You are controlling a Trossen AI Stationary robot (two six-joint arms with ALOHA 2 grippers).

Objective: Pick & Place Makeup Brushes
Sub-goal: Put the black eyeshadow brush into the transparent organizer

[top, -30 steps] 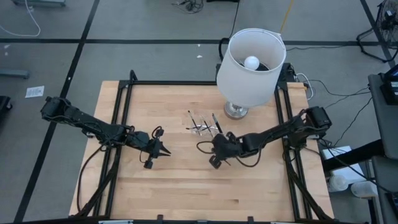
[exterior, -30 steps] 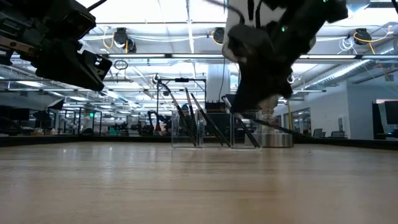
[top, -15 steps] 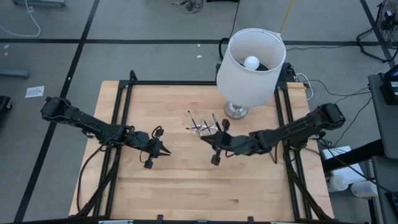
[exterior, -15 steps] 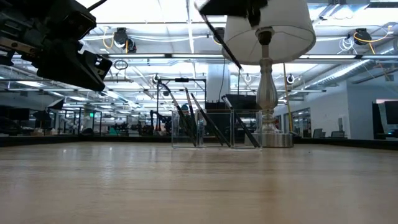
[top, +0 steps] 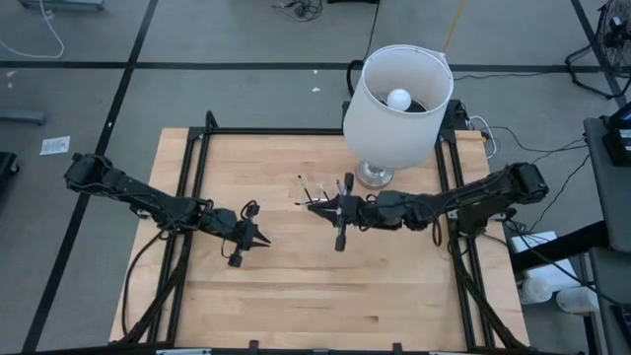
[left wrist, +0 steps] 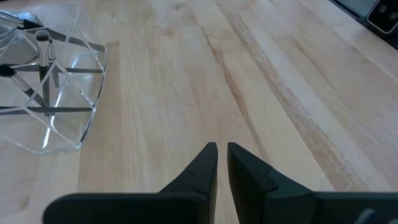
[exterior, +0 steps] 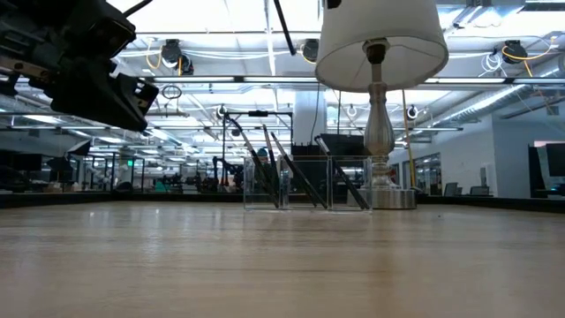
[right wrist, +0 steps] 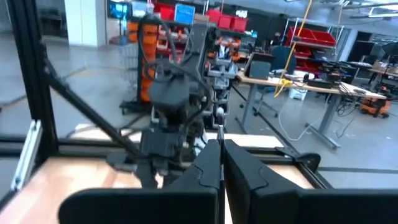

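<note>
The makeup brushes (top: 317,193) are seen standing tilted in a clear holder (left wrist: 53,99) on the wooden counter (top: 296,296), just beside the base of the white-shaded lamp (top: 397,94). The right gripper (top: 317,206) is raised high above the counter, well above the holder and the lamp's base; its jaws are clenched on a single thin dark brush (exterior: 282,26), which is seen slanting high in the low view. The left gripper (top: 264,243) is held well apart from the lamp, over bare wood, with its jaws nearly closed and nothing between them.
</note>
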